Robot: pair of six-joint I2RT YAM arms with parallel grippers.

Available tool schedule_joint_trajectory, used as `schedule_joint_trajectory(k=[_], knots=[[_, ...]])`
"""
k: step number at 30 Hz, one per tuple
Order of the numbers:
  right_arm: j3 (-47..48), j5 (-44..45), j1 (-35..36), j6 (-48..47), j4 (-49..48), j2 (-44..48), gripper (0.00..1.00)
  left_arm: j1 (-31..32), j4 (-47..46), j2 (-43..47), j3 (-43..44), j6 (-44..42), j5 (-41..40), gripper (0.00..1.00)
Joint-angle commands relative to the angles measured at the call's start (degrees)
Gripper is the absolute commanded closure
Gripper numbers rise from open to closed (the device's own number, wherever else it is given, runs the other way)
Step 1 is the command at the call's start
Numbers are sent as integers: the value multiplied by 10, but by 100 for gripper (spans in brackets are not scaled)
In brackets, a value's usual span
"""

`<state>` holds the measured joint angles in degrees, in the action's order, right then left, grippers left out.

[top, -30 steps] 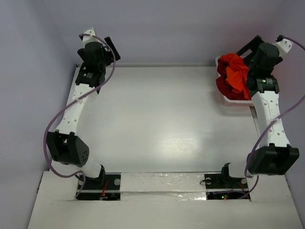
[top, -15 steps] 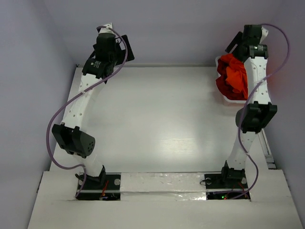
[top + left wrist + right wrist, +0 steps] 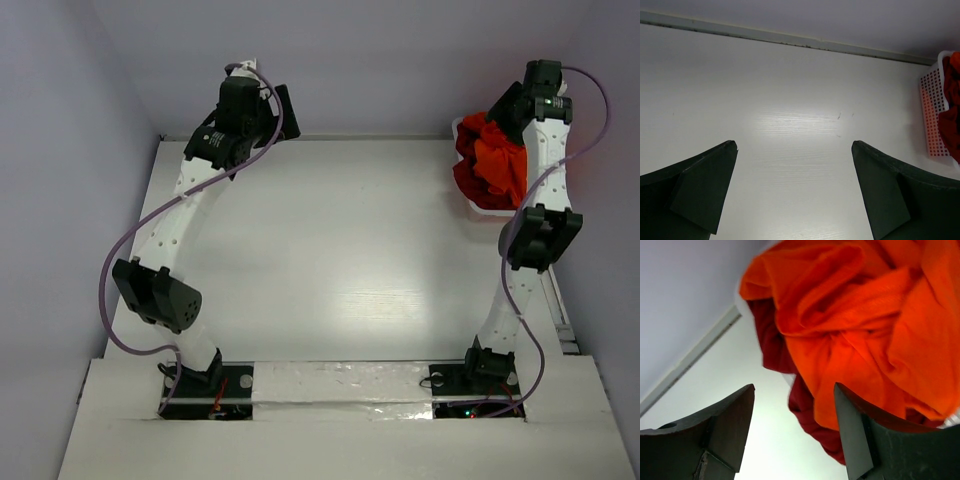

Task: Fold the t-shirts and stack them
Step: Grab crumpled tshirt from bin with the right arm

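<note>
A crumpled pile of t-shirts [image 3: 490,165] fills the white basket [image 3: 472,205] at the far right: a bright orange-red shirt [image 3: 855,315] lies on top of dark crimson ones [image 3: 771,345]. My right gripper [image 3: 503,104] hangs over the far edge of the pile. In its wrist view it [image 3: 793,387] is open and empty, just above the cloth. My left gripper [image 3: 283,106] is at the far left near the back wall. In its wrist view it [image 3: 793,145] is open and empty above the bare table. The basket [image 3: 932,115] and some red cloth [image 3: 952,100] show at that view's right edge.
The white table [image 3: 340,250] is walled at the back and sides by pale lilac panels. The basket sits in the far right corner against the back wall. Both arm bases stand at the near edge.
The right arm has lowered its gripper towards the pile's far edge. The left gripper has moved right along the back wall. Both stay open.
</note>
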<state>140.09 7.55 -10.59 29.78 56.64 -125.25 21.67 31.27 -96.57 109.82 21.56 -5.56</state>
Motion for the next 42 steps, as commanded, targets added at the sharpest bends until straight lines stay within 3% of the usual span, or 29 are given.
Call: schedule_joint_trajectory(k=[1, 23, 42], knots=[[52, -65, -3, -22, -28, -31, 31, 9, -11, 40, -27, 12, 21, 1], [106, -139, -37, 2, -145, -104, 35, 43, -13, 131, -142, 22, 25, 1], [79, -95, -43, -10, -159, -107, 34, 48, -8, 124, -152, 15, 19, 1]])
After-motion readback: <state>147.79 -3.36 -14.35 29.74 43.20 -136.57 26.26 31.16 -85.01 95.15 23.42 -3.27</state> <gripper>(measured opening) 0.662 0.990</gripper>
